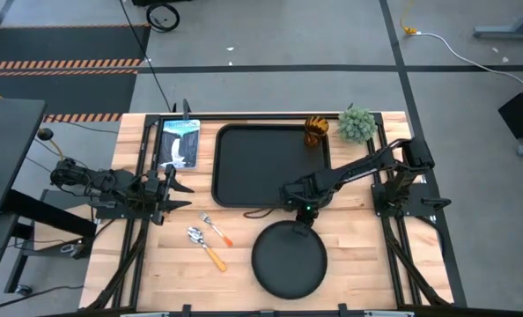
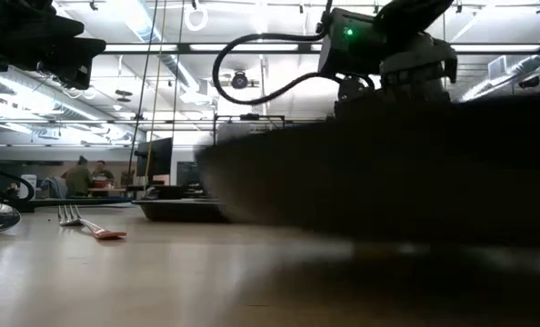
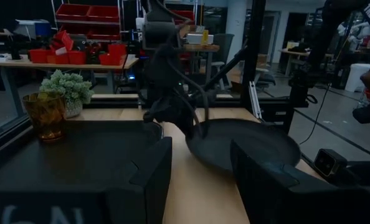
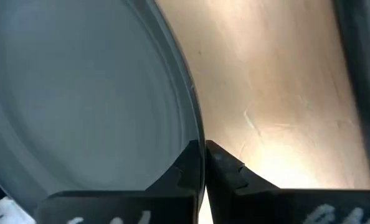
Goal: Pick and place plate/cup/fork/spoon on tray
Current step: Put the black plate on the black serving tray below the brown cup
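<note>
The round black plate point(image 1: 288, 260) lies near the table's front edge, in front of the black tray point(image 1: 270, 163). My right gripper point(image 1: 298, 217) is shut on the plate's far rim. The amber cup point(image 1: 316, 130) stands in the tray's far right corner and also shows in the left wrist view point(image 3: 45, 115). The fork point(image 1: 216, 229) and the spoon point(image 1: 204, 246) lie flat on the wood left of the plate. My left gripper point(image 1: 178, 189) is open and empty at the table's left side, beside the tray. My right gripper pinches the plate's far rim point(image 4: 194, 140) between its two fingers, one on the inner side of the rim and one on the outer side. The fingers come from the far side, slanting down. I cannot tell whether the plate is clear of the table.
A small green potted plant point(image 1: 357, 123) stands at the far right, beside the cup. A flat blue-and-white packet point(image 1: 179, 143) lies left of the tray. Bare wood lies to the right of the plate. Dark frame rails run along the table's left and right sides.
</note>
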